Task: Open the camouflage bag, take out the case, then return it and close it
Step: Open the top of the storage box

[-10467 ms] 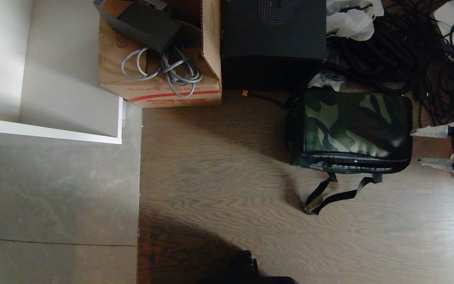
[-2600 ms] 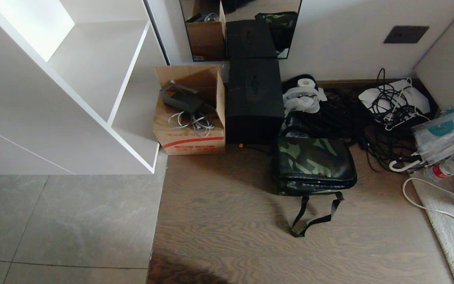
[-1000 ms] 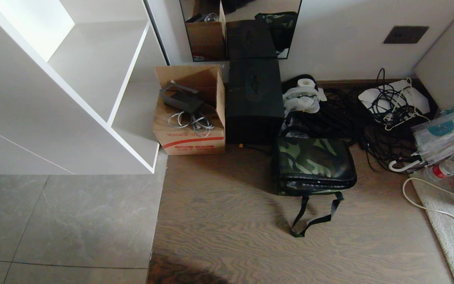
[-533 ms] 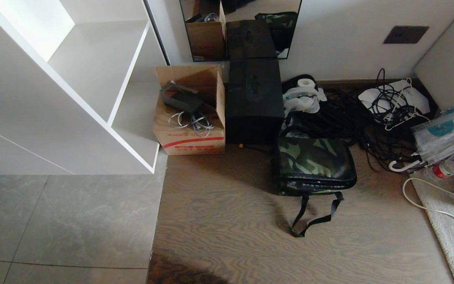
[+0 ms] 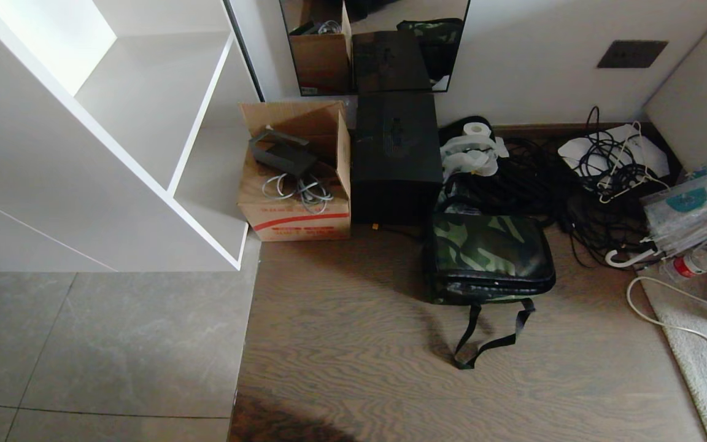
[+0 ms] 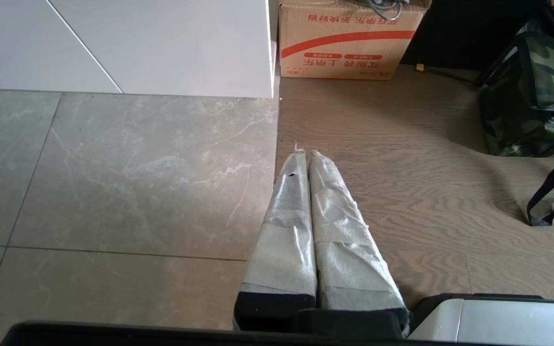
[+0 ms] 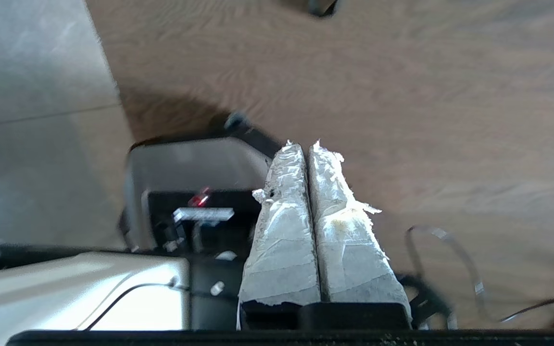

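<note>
The camouflage bag point(image 5: 490, 255) lies flat and closed on the wood floor, its black straps point(image 5: 488, 334) trailing toward me; its corner point(image 6: 536, 96) shows in the left wrist view. The case is hidden. Neither arm appears in the head view. My left gripper point(image 6: 306, 153) is shut and empty, high above the seam between tile and wood, well short of the bag. My right gripper point(image 7: 307, 144) is shut and empty, hanging over wood floor beside my own base point(image 7: 190, 192).
A cardboard box point(image 5: 295, 178) with cables and a tall black box point(image 5: 395, 156) stand behind the bag. Tangled black cables point(image 5: 574, 178) lie at its right, with a rug point(image 5: 703, 344) further right. White shelving point(image 5: 114, 141) fills the left.
Since ten seconds ago the head camera has pulled back and up, showing the wall and mirror. Over the last second nothing in the scene has moved.
</note>
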Controlling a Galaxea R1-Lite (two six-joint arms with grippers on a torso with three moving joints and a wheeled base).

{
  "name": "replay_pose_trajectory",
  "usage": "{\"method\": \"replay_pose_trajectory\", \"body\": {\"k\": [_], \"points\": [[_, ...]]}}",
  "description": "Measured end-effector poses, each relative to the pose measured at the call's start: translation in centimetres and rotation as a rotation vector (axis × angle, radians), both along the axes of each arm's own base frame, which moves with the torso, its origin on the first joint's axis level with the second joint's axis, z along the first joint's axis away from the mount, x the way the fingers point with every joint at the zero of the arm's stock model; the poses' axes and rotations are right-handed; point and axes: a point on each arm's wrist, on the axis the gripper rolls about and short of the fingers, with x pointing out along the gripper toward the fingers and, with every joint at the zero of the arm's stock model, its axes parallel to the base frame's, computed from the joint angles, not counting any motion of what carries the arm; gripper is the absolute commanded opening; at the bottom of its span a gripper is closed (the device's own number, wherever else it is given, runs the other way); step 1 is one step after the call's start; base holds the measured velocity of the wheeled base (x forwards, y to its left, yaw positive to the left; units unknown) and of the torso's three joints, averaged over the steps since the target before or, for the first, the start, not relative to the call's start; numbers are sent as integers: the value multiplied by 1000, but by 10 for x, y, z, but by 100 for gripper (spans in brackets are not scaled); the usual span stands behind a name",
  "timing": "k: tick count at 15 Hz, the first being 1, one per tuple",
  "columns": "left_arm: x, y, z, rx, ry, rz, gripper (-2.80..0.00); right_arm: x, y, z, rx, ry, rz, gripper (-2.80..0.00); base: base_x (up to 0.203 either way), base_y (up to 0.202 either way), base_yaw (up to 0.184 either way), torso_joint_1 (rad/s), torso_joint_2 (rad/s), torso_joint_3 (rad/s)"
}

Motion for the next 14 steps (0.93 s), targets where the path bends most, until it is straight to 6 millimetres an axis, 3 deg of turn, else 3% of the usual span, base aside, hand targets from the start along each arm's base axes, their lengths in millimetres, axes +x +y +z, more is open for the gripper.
{"method": "replay_pose_trajectory", "body": {"k": [1, 2, 6, 9, 14], "points": [[0, 0, 0, 0, 1, 0, -280, -1, 1, 1, 11, 9, 0, -280, 0, 0, 0, 0, 0, 0], [0, 0, 0, 0, 0, 0, -280, 0, 1, 3, 16, 16, -2, 0, 0, 0, 0, 0, 0, 0], [0, 0, 0, 0, 1, 0, -280, 8, -11, 5, 4, 109, 19, 0, 0, 0, 0, 0, 0, 0], [0, 0, 0, 0, 1, 0, -280, 26, -30, 7, -4, 185, 66, 0, 0, 0, 0, 0, 0, 0], [0, 0, 0, 0, 1, 0, -280, 93, -82, 56, 17, 174, -11, 0, 0, 0, 0, 0, 0, 0]]}}
